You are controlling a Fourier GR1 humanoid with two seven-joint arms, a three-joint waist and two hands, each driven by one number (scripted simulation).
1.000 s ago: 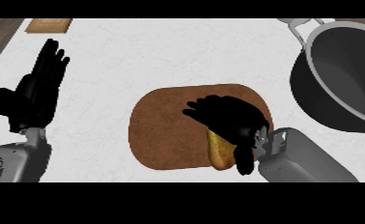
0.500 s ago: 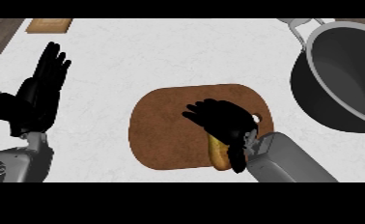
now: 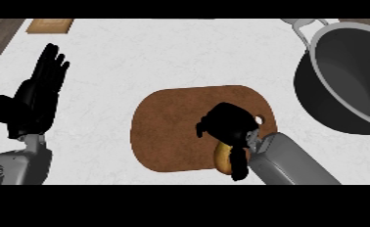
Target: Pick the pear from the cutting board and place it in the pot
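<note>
Fingers point(image 3: 208, 124) of the black right hand point(image 3: 231, 122) are curling down around the yellow-orange pear point(image 3: 222, 156), clamping on it, and only the fruit's lower part is showing beneath the palm. The pear is hanging over the near right part of the brown oval wooden cutting board point(image 3: 170, 128); I cannot tell whether it is touching the board. The board is lying on the white marbled desk point(image 3: 180, 59). The dark grey metal pot point(image 3: 347, 89) is standing at the desk's right side, apart from the board. The black left hand point(image 3: 36, 94) is resting open at the left edge, its fingers straight and pointing up.
</note>
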